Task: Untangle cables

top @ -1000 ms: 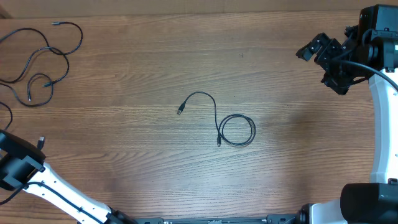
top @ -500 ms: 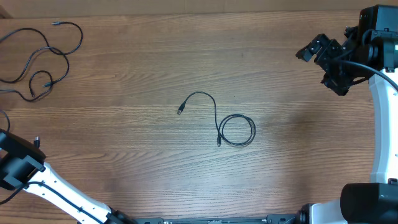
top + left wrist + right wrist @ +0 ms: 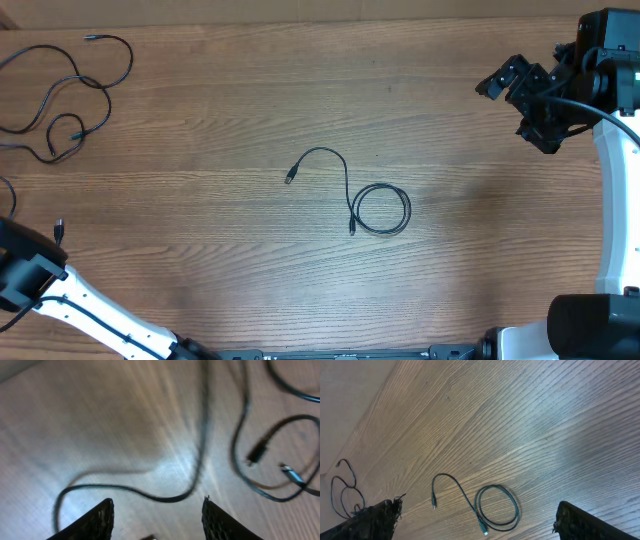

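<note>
A coiled cable (image 3: pixel 380 210) lies mid-bench (image 3: pixel 200 250), and loose cables (image 3: pixel 70 95) sprawl at the far left corner. Only the blurred left wrist view shows the left gripper (image 3: pixel 157 527) spread, empty, over those loops. The right gripper (image 3: pixel 480 527) hangs released, well apart.

A thin black cable (image 3: pixel 346 172) lies flat at mid-table, one end wound into a small coil; other black cords (image 3: pixel 131 60) sprawl in loose loops at the far-left corner.
</note>
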